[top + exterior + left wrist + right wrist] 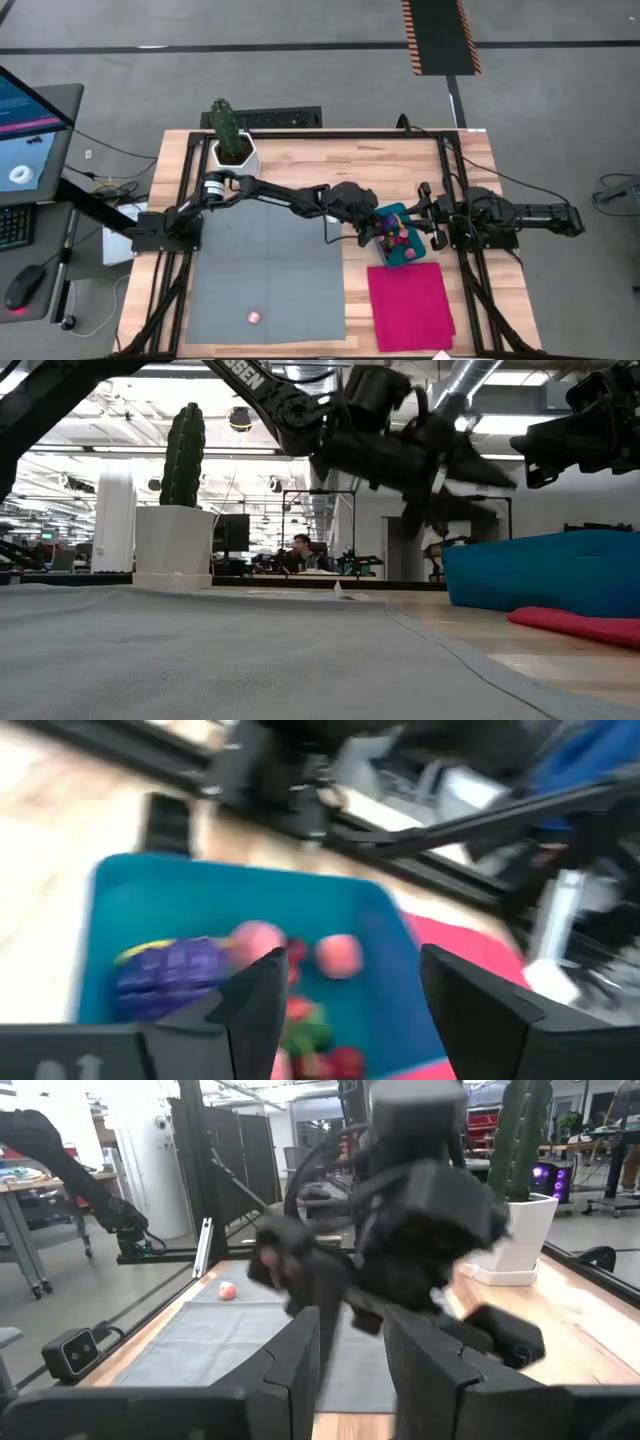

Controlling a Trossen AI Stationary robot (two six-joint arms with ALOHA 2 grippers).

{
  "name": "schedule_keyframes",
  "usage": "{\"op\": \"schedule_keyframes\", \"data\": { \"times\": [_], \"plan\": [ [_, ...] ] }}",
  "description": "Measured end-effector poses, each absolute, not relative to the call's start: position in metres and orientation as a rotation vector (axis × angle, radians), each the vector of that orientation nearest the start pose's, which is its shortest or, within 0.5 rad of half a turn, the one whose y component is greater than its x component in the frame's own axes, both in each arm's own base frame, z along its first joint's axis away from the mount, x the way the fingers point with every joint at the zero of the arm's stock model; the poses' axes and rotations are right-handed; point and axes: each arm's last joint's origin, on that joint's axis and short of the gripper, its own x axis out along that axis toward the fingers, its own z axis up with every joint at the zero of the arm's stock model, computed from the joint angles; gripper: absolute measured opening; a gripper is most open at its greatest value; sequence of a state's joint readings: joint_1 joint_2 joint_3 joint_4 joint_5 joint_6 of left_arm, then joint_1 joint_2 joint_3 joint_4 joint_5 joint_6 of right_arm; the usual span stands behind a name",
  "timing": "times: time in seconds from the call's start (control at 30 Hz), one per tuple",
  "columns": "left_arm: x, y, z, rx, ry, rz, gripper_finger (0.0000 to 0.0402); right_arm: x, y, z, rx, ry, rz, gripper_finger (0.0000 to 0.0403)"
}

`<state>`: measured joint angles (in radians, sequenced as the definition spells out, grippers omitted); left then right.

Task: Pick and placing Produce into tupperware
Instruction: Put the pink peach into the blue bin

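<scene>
The teal tupperware [398, 240] stands on the wood just beyond the magenta cloth [410, 305]. Inside it lies produce: a purple piece [170, 975], pink pieces [338, 955] and red ones [340, 1062]. My left gripper [345, 1005] hovers open over the tub [250, 890] with nothing between its fingers; the low view shows it [440, 490] above the tub's wall [540, 570]. One pink piece of produce [254, 318] lies alone on the grey mat. My right gripper [355, 1365] waits above the tub's right edge, partly shut and empty.
A tall green cactus [228, 128] in a white pot [172, 545] stands at the table's far edge, left of centre. The grey mat [270, 280] covers the table's left half. Black frame rails [450, 170] run along the sides. A person sits in the room behind [300, 550].
</scene>
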<state>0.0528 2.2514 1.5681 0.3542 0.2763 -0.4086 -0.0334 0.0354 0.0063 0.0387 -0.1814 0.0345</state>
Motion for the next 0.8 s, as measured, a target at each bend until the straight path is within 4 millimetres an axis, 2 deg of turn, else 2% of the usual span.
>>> {"op": "schedule_keyframes", "data": {
  "times": [0.17,0.57,0.8],
  "plan": [
    [0.499,0.016,0.192,-0.468,0.356,-0.234,0.0217,0.099,0.002,0.167,0.033,-0.006,0.148,0.0139],
    [0.464,0.013,0.257,-0.330,0.451,-0.172,0.0217,0.099,0.002,0.167,0.033,-0.007,0.148,0.0139],
    [0.437,-0.013,0.299,-0.198,0.406,-0.245,0.0217,0.099,0.002,0.167,0.033,-0.007,0.148,0.0137]
  ]
}}
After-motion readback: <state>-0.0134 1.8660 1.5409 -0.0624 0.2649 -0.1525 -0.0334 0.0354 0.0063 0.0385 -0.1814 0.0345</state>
